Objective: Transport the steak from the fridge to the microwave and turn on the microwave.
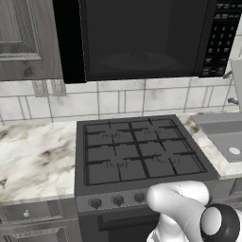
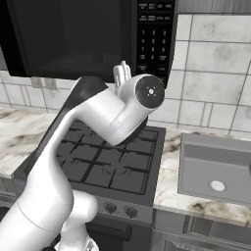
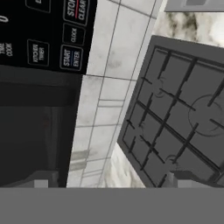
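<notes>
One step appeared to remain: starting the microwave (image 1: 142,42). Its door was shut, and a faint reddish patch on the turntable was probably the steak (image 1: 142,56). The gripper (image 3: 109,186) was spread wide, empty, facing the button panel (image 3: 43,30). Next move, by judgement: press start.

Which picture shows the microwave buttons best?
The hand view: the buttons are big there, with START and CLEAR readable. The right base view shows the whole panel, smaller. The left base view shows it far off and cut at the edge.
</notes>
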